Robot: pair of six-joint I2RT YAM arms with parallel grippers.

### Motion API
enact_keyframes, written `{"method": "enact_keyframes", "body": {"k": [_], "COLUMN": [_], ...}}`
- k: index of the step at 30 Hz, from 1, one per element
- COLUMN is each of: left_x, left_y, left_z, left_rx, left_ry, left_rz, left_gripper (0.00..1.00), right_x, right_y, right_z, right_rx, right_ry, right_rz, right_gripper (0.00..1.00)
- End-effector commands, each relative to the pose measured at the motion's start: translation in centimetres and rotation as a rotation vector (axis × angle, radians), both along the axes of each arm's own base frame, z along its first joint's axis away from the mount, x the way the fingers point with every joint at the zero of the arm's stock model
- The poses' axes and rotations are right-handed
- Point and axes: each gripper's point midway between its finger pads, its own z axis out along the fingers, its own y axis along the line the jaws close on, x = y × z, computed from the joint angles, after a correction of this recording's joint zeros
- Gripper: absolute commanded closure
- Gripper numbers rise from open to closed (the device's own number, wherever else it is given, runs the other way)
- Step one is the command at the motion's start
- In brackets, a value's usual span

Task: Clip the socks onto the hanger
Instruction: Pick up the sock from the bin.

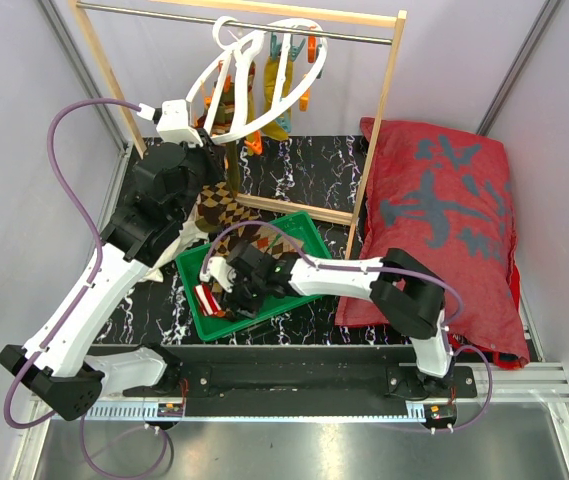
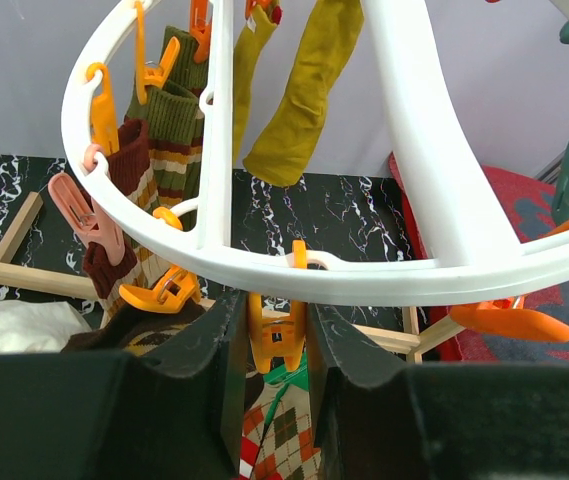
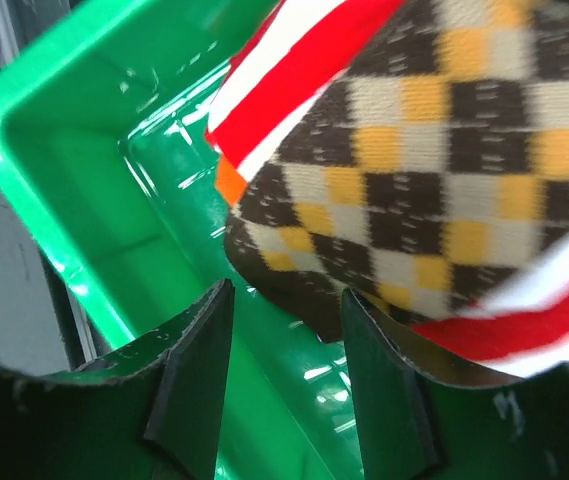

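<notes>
The hanger (image 1: 256,80), a white ring (image 2: 414,200) with orange and teal clips, hangs from the rack's rod. Olive-yellow socks (image 2: 309,90) and a brown striped sock (image 2: 169,140) are clipped to it. My left gripper (image 1: 212,135) (image 2: 276,305) reaches up under the ring, shut on an orange clip (image 2: 276,340). My right gripper (image 1: 232,298) (image 3: 286,295) is down in the green bin (image 3: 84,200). It is open, and the toe of a brown-yellow argyle sock (image 3: 434,170) lies between its fingers. A red-and-white striped sock (image 3: 294,70) lies beside the argyle one.
The green bin (image 1: 309,232) sits mid-table on the black marbled mat. The wooden rack frame (image 1: 379,130) stands behind it. A big red cushion (image 1: 444,230) fills the right side. A white cloth (image 1: 189,238) and another argyle sock (image 1: 222,210) lie under the left arm.
</notes>
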Motion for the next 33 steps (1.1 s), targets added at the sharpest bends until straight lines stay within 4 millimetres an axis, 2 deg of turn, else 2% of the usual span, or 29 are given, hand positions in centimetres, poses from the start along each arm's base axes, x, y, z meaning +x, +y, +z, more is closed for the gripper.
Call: {"method": "enact_keyframes", "body": {"k": [1,4,6,7,8,9,10,11,12,13,15,18,21,22,23,24,26,28,29,32,33], "left_x": [-0.1,-0.1,-0.1,-0.2,-0.2,-0.2,-0.3,-0.3,-0.3,-0.4,-0.4,-0.5,-0.6,-0.6,-0.6,-0.7,-0.7,-0.7,-0.7,-0.7,-0.7], "left_y": [0.7,0.6,0.6,0.6,0.7,0.7,0.8,0.8,0.8,0.7,0.8,1.0,1.2,1.3,1.3,1.3,1.4,1.3,1.4,1.3,1.2], "left_z": [2.1,1.9,1.9,1.9,2.0,2.0,2.3,2.3,2.3,2.5,2.5,2.6,3.0,3.0,3.2,3.2,3.5,3.6,3.6,3.8,3.7], "left_rx": [-0.017,-0.02,-0.02,-0.02,-0.021,-0.021,-0.025,-0.025,-0.026,-0.028,-0.028,-0.027,-0.029,-0.029,-0.034,-0.035,-0.04,-0.043,-0.045,-0.051,-0.051], "left_ry": [-0.046,-0.043,-0.04,-0.04,-0.042,-0.043,-0.049,-0.049,-0.05,-0.053,-0.053,-0.058,-0.069,-0.069,-0.075,-0.076,-0.084,-0.088,-0.089,-0.094,-0.091], "left_rz": [0.028,0.022,0.022,0.022,0.024,0.026,0.029,0.027,0.027,0.024,0.026,0.031,0.036,0.039,0.041,0.041,0.044,0.041,0.042,0.038,0.035], "left_gripper": [1.0,1.0,1.0,1.0,1.0,1.0,1.0,1.0,1.0,1.0,1.0,1.0,1.0,1.0,1.0,1.0,1.0,1.0,1.0,1.0,1.0], "right_x": [-0.4,-0.1,0.2,0.1,0.3,0.3,0.4,0.3,0.4,0.3,0.4,0.8,1.6,1.9,2.2,2.6,3.4,4.0,5.0,6.5,6.5], "right_y": [1.1,1.0,0.9,0.7,0.6,0.4,0.3,0.2,0.1,0.0,-0.2,-0.9,-2.0,-2.8,-3.3,-4.0,-5.7,-7.6,-8.8,-12.0,-12.8], "right_z": [-0.9,-2.4,-2.7,-2.3,-2.1,-1.9,-0.9,-0.4,0.2,1.8,3.5,7.9,10.2,11.7,12.4,14.1,15.2,17.3,18.0,21.0,22.8], "right_rx": [-0.036,-0.078,-0.097,-0.099,-0.099,-0.099,-0.083,-0.075,-0.069,-0.045,-0.02,0.053,0.073,0.087,0.089,0.113,0.108,0.129,0.138,0.174,0.21], "right_ry": [-0.025,-0.041,-0.056,-0.06,-0.063,-0.07,-0.08,-0.084,-0.088,-0.098,-0.111,-0.166,-0.202,-0.215,-0.22,-0.233,-0.215,-0.202,-0.193,-0.214,-0.225], "right_rz": [0.02,0.005,-0.008,-0.012,-0.019,-0.023,-0.026,-0.026,-0.033,-0.035,-0.046,-0.077,-0.117,-0.136,-0.156,-0.178,-0.233,-0.283,-0.333,-0.417,-0.436], "right_gripper": [0.45,0.5,0.6,0.65,0.74,0.78,0.82,0.91,0.94,0.96,1.0,1.0,1.0,1.0,1.0,1.0,1.0,1.0,1.0,1.0,1.0]}}
